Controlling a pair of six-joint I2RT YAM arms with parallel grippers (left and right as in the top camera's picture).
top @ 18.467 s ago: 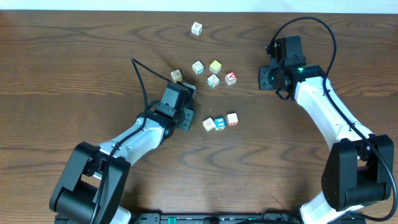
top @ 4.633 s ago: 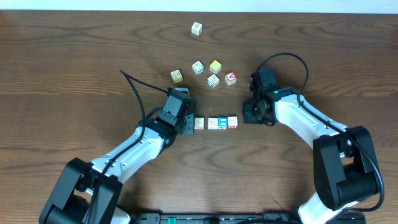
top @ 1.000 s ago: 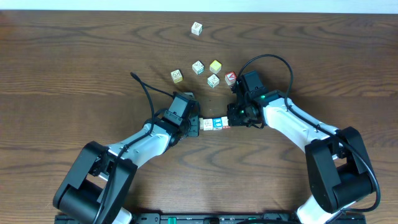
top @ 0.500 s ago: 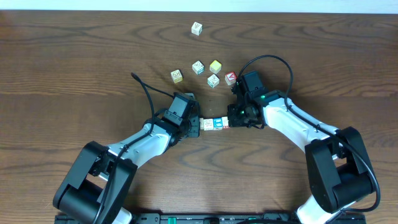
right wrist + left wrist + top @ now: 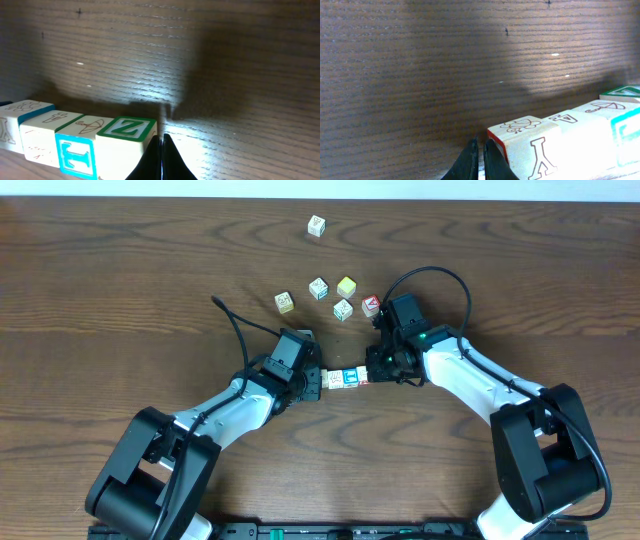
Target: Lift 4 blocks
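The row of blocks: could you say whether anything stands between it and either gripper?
Nothing visible does: the left gripper meets one end of the row of blocks, the right gripper the Z block.

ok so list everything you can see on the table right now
lined-up blocks: 4, cream with blue, green and red print, one row between the claws
yellow-faced cube: 1, yellow, in the cluster beyond the row
red-faced cube: 1, red, right end of that cluster
cream cubes: 3, cream, same cluster
lone cube: 1, cream, alone near the far edge
table: 1, dark brown wood
left claw: 1, black, shut, at the row's left end
right claw: 1, black, shut, at the row's right end
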